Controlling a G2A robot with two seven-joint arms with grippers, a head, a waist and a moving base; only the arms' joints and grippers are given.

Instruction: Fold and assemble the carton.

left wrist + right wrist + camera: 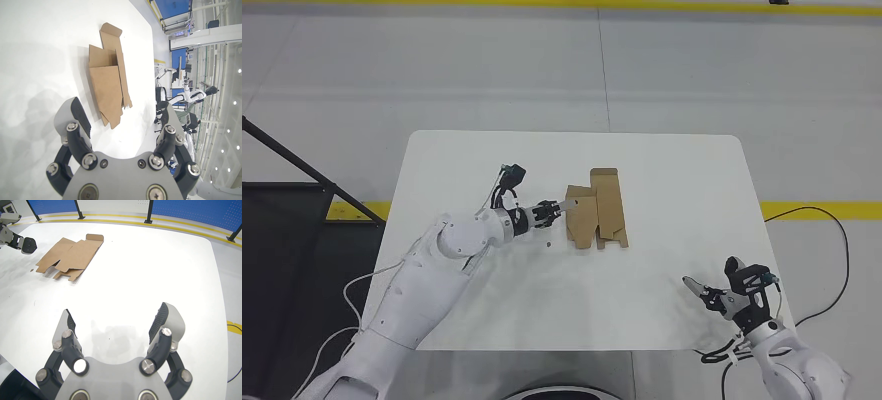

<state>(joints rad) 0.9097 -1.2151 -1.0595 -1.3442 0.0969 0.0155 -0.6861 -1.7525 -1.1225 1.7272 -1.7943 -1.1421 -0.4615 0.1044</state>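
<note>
This is a robotics lab in a big industrial hall. Yellow floor lines (822,210) cross the grey floor, and blue partition panels (189,211) stand on black feet. Farther off, a white humanoid robot (194,94) stands near a desk monitor (188,67).

**Left arm** (432,270): white, extended forward and inward from the near left side, and bent at the elbow.

**Left gripper** (564,206) (121,106): carried at the end of a black wrist. Its jaws are spread wide and nothing is clamped between the ribbed black pads (83,115).

**Right arm** (787,360): kept back at the near right corner.

**Right gripper** (702,288) (115,311): pointed inward toward the other arm. Its fingers (162,317) are held well apart and nothing is gripped.
</note>
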